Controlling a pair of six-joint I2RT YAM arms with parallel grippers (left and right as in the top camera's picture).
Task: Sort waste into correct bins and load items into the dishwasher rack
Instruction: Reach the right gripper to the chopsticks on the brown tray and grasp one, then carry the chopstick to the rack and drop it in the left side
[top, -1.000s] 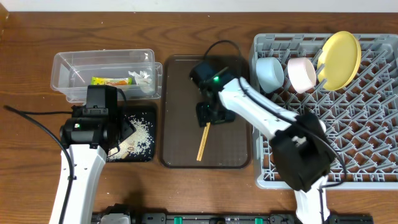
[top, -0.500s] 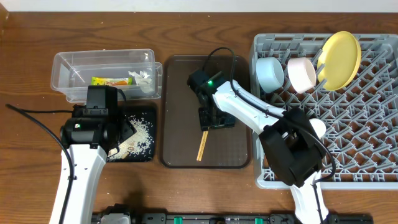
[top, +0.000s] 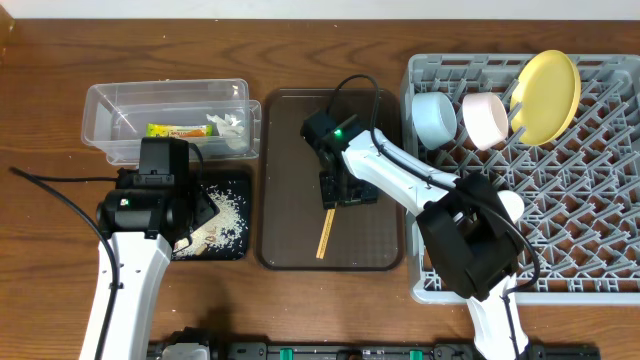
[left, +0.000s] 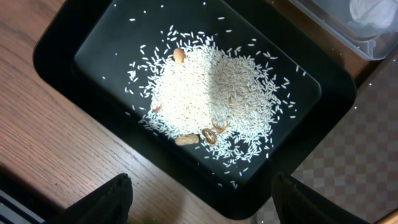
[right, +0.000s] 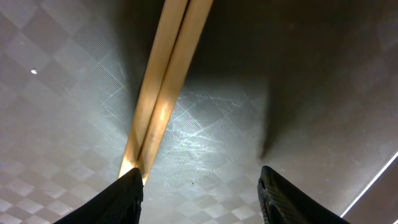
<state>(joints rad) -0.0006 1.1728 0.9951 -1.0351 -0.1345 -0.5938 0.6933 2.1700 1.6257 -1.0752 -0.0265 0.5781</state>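
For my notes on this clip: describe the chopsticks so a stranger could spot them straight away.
Find the brown serving tray in the middle of the table, left of the big grey rack. The chopsticks lie on it side by side: two pale wooden sticks, the only loose thing on that tray.

Going by the brown tray (top: 285, 150): its left strip is bare, so that's the easy way in. The chopsticks (top: 325, 232) lie mid-tray, with the right gripper (top: 338, 190) parked over their top end and its arm (top: 400, 178) crossing the right side. The rack (top: 420, 270) hugs the right edge, while the clear tub (top: 100, 110) and black tray (top: 238, 252) crowd the left.
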